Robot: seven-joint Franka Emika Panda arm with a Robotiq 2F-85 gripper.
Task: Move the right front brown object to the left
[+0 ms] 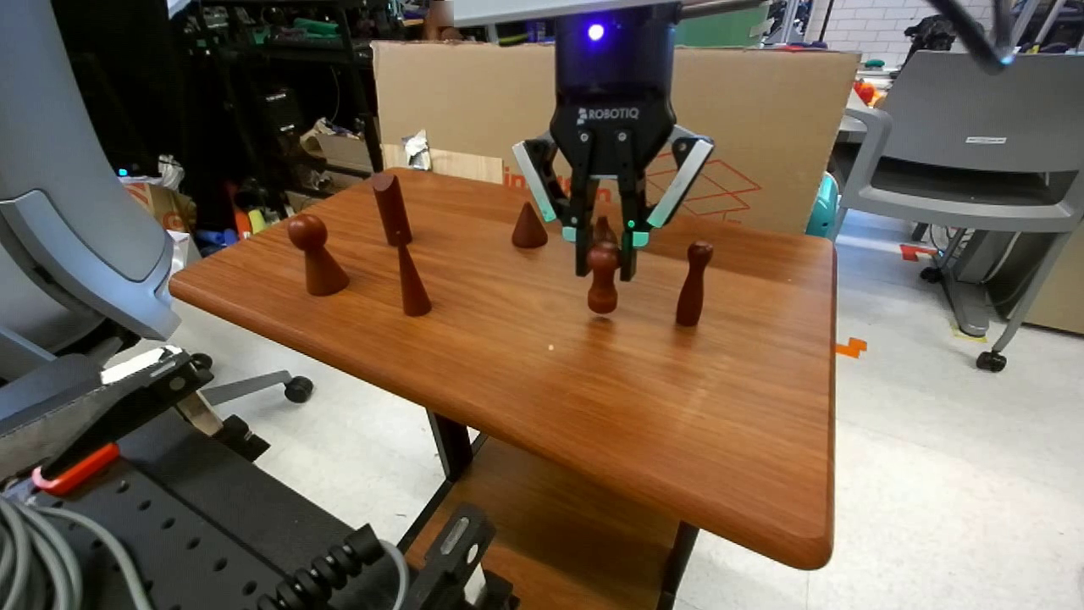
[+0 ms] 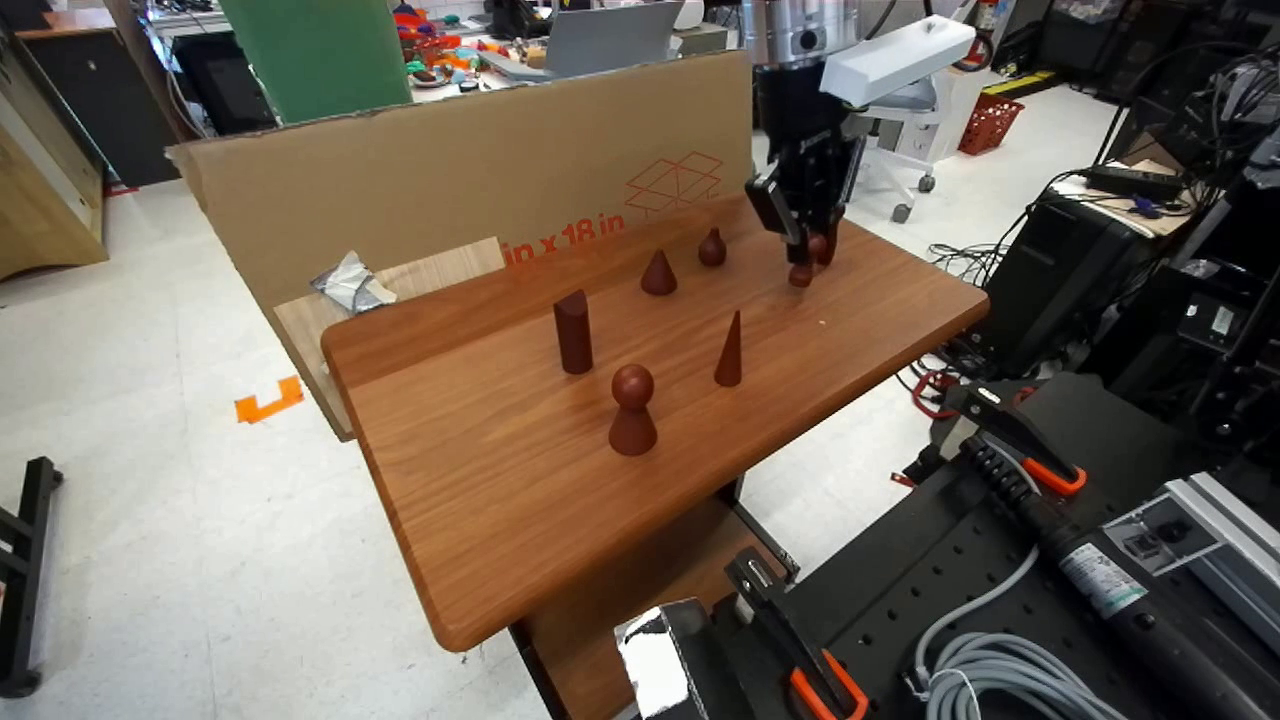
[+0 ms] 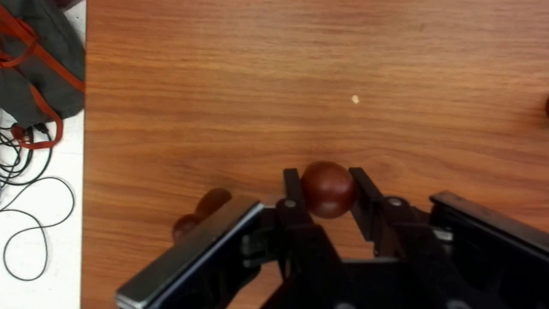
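Note:
The right front brown object [image 1: 602,296] is a short reddish-brown turned piece with a rounded head, narrow waist and rounded base. My gripper [image 1: 605,269] is shut on its head, with one finger on each side. The piece hangs upright and looks slightly above the table. In the wrist view its round head [image 3: 328,189] fills the space between the fingertips [image 3: 327,182]. In an exterior view its base [image 2: 801,275] shows under the gripper [image 2: 815,250], and the rest is partly hidden by the fingers.
A slim brown peg [image 1: 693,288] stands close beside the gripper; it also shows in the wrist view [image 3: 212,201]. A teardrop piece [image 2: 712,249], short cone [image 2: 659,275], slim cone [image 2: 730,352], cut cylinder [image 2: 574,335] and ball-headed piece [image 2: 633,412] stand on the table [image 2: 480,500]. Cardboard [image 2: 450,190] stands behind.

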